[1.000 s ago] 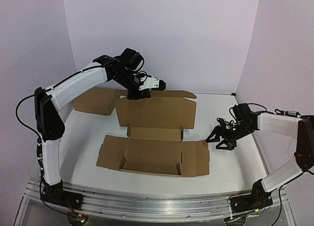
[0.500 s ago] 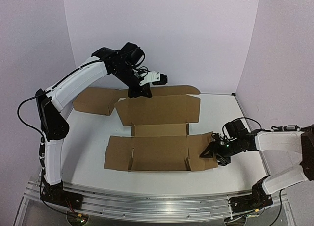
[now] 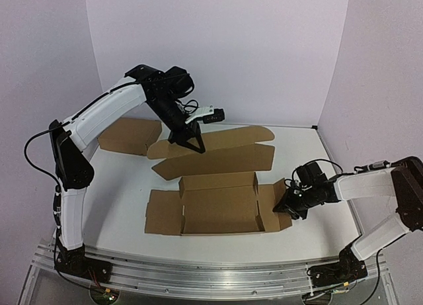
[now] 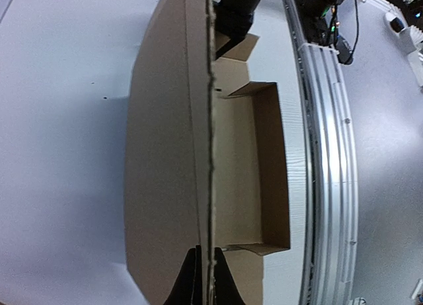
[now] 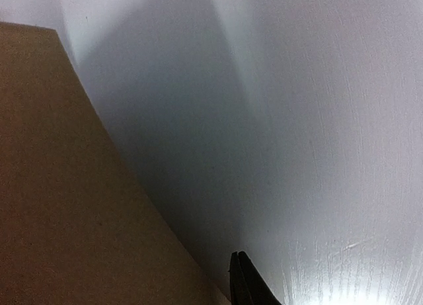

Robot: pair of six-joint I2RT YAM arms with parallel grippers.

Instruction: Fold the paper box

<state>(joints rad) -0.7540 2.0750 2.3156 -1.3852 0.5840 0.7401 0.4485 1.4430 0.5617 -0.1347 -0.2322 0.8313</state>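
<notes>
The paper box point(image 3: 221, 212) lies open mid-worktop point(image 3: 310, 159); the left claw point(image 3: 197, 146) pinches its raised lid's edge at 12 o'clock; the right claw point(image 3: 285, 209) is at the 3 o'clock flap, seemingly touching, its grip unreadable; a spare box point(image 3: 129, 134) sits at 10 o'clock

The left end effector point(image 3: 197, 145) hangs high, pinched closed; the right end effector point(image 3: 288, 208) sits low.
</notes>
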